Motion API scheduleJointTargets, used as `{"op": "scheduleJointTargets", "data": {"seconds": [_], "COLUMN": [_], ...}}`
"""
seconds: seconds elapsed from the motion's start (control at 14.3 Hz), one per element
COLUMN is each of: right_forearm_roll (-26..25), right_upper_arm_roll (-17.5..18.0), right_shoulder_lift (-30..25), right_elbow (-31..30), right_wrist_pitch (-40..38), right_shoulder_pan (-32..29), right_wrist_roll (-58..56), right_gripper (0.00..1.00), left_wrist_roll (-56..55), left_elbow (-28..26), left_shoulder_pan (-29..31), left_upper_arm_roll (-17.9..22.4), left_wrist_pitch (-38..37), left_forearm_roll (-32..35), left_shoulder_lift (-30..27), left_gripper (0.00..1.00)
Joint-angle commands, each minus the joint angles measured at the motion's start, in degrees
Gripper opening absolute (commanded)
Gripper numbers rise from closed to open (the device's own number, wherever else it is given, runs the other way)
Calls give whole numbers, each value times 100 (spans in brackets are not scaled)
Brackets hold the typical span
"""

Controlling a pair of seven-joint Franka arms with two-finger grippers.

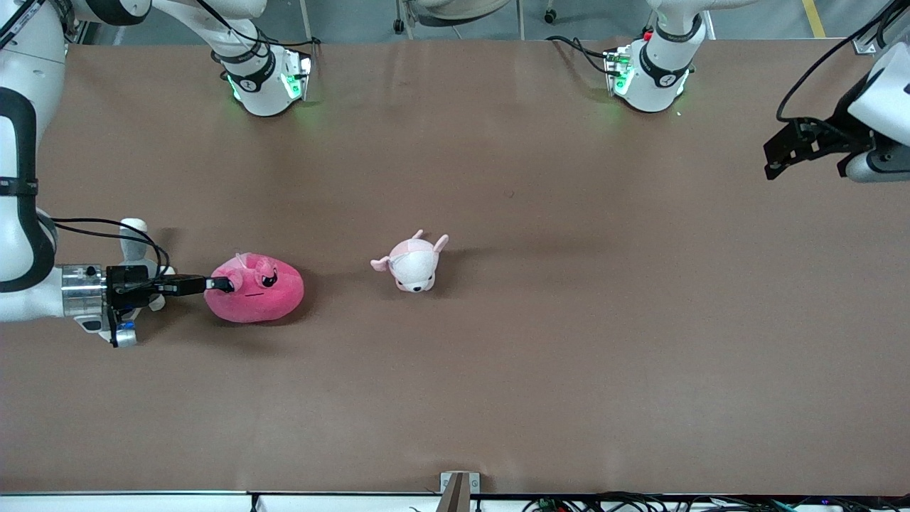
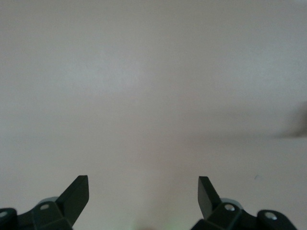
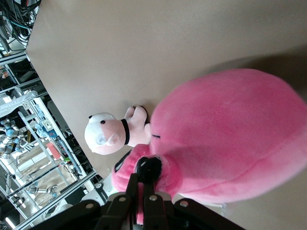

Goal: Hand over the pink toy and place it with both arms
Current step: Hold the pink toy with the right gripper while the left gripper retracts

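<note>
There are three plush toys at your brown worktop (image 1: 540, 370): the pink toy (image 1: 259, 291) is held up in the air toward the right arm's end, a grey-and-white one lies under the right pincer, and a small pale pink-and-white animal plush (image 1: 414, 262) sits near the middle, well apart from it.

Your right arm (image 1: 21, 235) reaches in well above the worktop, and its right pincer (image 1: 222, 285) is clamped tight on a fold of the magenta fabric at the toy's edge, close to the black angry eyes. In the right wrist view the right pincer's fingertips (image 3: 143, 173) bite only a small tuft, with the round body bulging past them and hanging clear of the worktop.

That is a thin hold, in my judgement. Move slowly so the plush hangs without swinging, and watch for the fabric creeping out of the jaws. Carry it toward the middle with the bulk of the body facing the other arm, so there is a fat, clear part to take.

Your left arm (image 1: 878, 107) waits over its own end of the worktop, and its left pincer (image 2: 143, 199) stands fully spread with nothing in it. Bring it in only once the toy hangs steady, and release the right side after the left has closed.
</note>
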Motion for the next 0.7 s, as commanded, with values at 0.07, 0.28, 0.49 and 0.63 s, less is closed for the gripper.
{"op": "scheduleJointTargets", "data": {"seconds": [0.07, 0.28, 0.49, 0.63], "right_forearm_roll": [258, 259, 259, 267], "right_upper_arm_roll": [96, 96, 96, 96], "right_shoulder_lift": [50, 121, 209, 261], "right_elbow": [30, 12, 3, 3], "right_wrist_pitch": [-312, -330, -321, -312], "right_shoulder_pan": [-130, -156, -191, -191], "right_wrist_roll": [-54, -89, -98, -124], "right_gripper": [1, 1, 1, 2], "left_wrist_roll": [-579, -651, -494, -240], "left_elbow": [-321, -338, -321, -312], "left_shoulder_pan": [-307, -317, -317, -255], "left_upper_arm_roll": [184, 176, 185, 202], "left_wrist_pitch": [-56, -127, 4, 14], "left_forearm_roll": [-93, -146, -173, -190], "left_shoulder_lift": [-306, -394, -350, -350], "left_gripper": [100, 100, 100, 100]}}
